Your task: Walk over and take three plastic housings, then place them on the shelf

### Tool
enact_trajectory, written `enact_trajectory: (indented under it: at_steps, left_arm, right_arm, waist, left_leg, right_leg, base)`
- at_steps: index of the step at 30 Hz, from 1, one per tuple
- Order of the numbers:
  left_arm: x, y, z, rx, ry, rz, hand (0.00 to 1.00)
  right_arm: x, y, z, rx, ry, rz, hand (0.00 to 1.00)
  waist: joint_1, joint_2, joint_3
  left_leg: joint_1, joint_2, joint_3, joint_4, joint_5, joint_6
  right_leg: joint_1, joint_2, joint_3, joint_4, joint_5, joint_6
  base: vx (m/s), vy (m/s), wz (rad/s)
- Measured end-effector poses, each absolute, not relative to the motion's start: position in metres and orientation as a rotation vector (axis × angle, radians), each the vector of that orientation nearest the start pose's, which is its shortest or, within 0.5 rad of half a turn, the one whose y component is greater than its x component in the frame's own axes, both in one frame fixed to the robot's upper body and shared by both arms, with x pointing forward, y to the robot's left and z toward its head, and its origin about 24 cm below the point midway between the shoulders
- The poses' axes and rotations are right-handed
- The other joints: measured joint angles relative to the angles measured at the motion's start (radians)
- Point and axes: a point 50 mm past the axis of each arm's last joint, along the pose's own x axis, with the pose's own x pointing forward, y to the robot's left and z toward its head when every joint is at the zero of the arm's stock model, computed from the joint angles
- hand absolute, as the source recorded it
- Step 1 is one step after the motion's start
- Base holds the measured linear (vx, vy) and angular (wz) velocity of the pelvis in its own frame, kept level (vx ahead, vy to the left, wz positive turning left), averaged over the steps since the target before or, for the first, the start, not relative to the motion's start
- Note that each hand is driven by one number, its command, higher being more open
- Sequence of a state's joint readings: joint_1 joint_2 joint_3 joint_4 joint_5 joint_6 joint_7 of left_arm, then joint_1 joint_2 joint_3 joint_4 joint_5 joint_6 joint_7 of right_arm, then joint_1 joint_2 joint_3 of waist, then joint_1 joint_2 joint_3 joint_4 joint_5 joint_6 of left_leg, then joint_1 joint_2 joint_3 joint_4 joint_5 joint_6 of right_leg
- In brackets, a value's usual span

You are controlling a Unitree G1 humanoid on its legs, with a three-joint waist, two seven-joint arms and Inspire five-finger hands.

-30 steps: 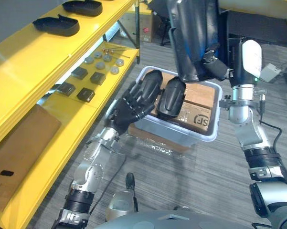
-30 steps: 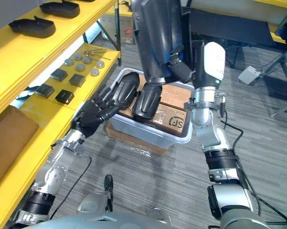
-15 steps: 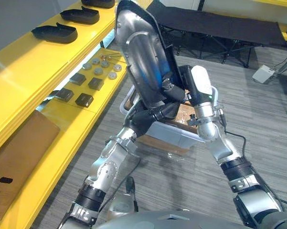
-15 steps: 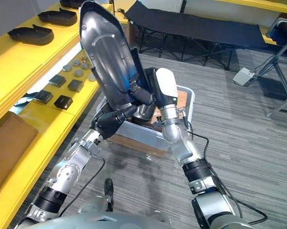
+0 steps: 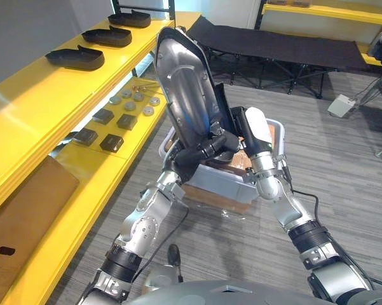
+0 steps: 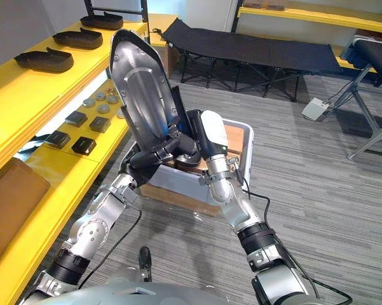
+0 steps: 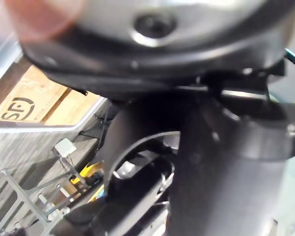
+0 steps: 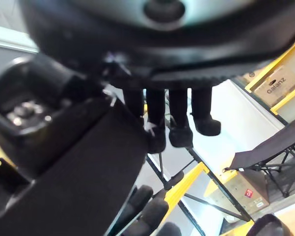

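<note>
Housing [image 5: 184,82] stands upright over the bin [image 5: 219,181], its lower end clasped by the right hand only, the left hand [image 5: 191,159] against it with fingers spread. Best to tip it flat slowly, right grip firm, toward the yellow shelf [image 5: 51,89].

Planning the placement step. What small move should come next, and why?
Probably swing the housing left toward the yellow shelf: the left hand and right hand are at its lower end, it stands upright over the bin, and the shelf's top board shows bare space.
</note>
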State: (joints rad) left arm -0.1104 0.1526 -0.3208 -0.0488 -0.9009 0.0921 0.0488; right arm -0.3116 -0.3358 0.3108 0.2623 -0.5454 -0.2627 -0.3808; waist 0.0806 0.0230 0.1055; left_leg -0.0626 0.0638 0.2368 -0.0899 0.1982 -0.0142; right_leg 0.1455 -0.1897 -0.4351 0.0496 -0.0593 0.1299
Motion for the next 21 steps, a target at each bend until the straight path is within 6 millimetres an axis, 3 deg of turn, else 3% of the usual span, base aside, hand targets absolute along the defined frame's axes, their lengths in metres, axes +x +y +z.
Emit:
enact_trajectory:
  at_steps: [21]
  left_arm:
    - [0.260,0.098,0.046,-0.740,0.151,-0.182,0.00]
  right_arm:
    - [0.288,-0.111,0.073,-0.797,-0.497,0.091,0.00]
  waist:
    - [0.002,-0.014,-0.024]
  left_leg:
    - [0.000,-0.002,-0.010,0.000,0.001,0.001]
  right_leg:
    - [0.007,0.000,-0.011,-0.004,-0.001,-0.001]
  base:
    - [0.00,0.000,0.01]
